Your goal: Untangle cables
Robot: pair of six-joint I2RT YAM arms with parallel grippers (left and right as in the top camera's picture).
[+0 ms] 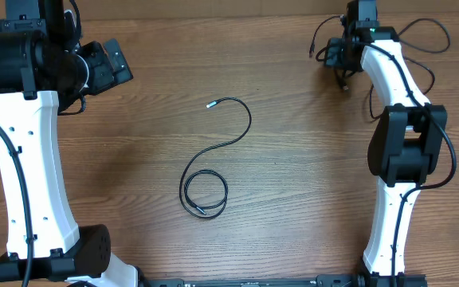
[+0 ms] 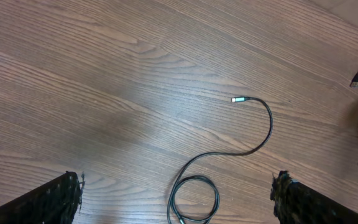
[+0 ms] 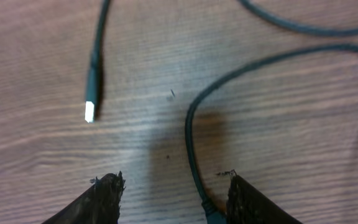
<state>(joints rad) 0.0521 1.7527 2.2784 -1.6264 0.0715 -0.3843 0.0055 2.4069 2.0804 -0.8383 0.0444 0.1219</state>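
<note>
We see a wood-grain worktop [image 1: 309, 199], a cable [image 1: 241, 139] at its middle, left gripper [image 2: 178, 183] wide open, right gripper [image 3: 171, 179] parted above a cord [image 3: 190, 140].

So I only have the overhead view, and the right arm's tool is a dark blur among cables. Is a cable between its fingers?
Observer: No. In the right wrist view a cable lies below the right tool's fingers, which stand apart, unclamped.
Reviewer: Any plug nearby?
Observer: A silver-tipped plug lies beside that cable, not touching it.
Reviewer: And the other arm?
Observer: Its wrist view shows the left tool wide open and empty, the looped cable lying below.
</note>
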